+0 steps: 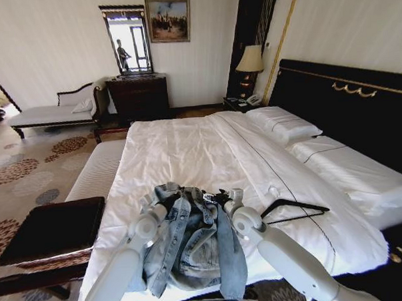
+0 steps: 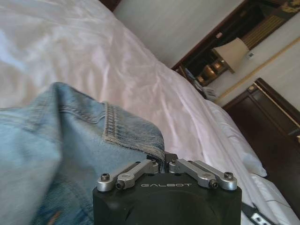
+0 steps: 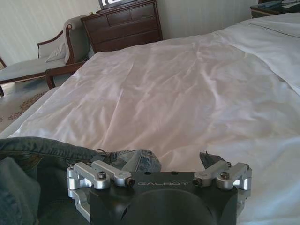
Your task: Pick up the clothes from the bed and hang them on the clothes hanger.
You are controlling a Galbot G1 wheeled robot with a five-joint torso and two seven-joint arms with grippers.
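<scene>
A wide bed [image 1: 188,151] with a white duvet, two pillows [image 1: 283,123] and a tall black headboard [image 1: 345,97] is seen in a carpeted room, with a dark dresser [image 1: 138,96], a mirror [image 1: 128,39], a framed picture [image 1: 168,18] and a chaise longue [image 1: 52,111] along the far wall, a lamp [image 1: 252,60] at the bedside and a dark bench [image 1: 54,230] beside the bed's near left corner. The denim jacket [image 1: 191,241] is bunched in a heap at the near side of the bed, its length draped toward and over the near edge; no clear direction of the collar can be made out. The black hanger [image 1: 296,210] is laid flat on the duvet just to the right of the jacket, its long bar running roughly across the bed and its hook not clearly made out. The left gripper [image 2: 165,161] is pressed together on a seamed fold of the jacket, as shown in the left wrist view. The right gripper [image 3: 180,161] is held at the jacket's right side, its fingers spread, with denim touching the one finger and bare duvet lying ahead. The hanger and the whole heap are shown from the head camera, while the seam in the left gripper is shown at the wrist.
</scene>
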